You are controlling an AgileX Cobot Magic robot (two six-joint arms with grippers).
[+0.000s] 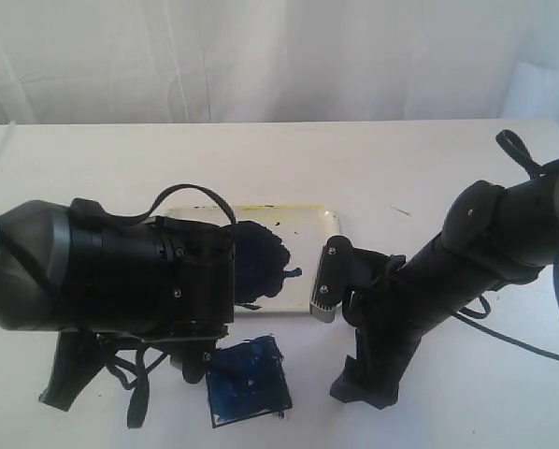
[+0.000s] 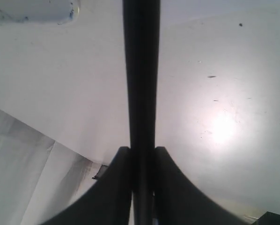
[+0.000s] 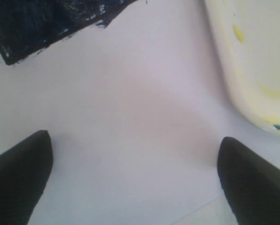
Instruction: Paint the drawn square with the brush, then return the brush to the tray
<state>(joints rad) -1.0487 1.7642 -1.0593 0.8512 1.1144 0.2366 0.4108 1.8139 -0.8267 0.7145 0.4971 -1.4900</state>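
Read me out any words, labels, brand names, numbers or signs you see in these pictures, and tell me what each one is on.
None: no text can be read in any view.
The tray bears only yellow stains and dark blue paint.
The drawn square holds only blue paint.
The brush and the left arm's black housing show no legible marking.

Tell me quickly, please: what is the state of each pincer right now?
Left pincer: closed on the brush.
Right pincer: open, holding nothing.
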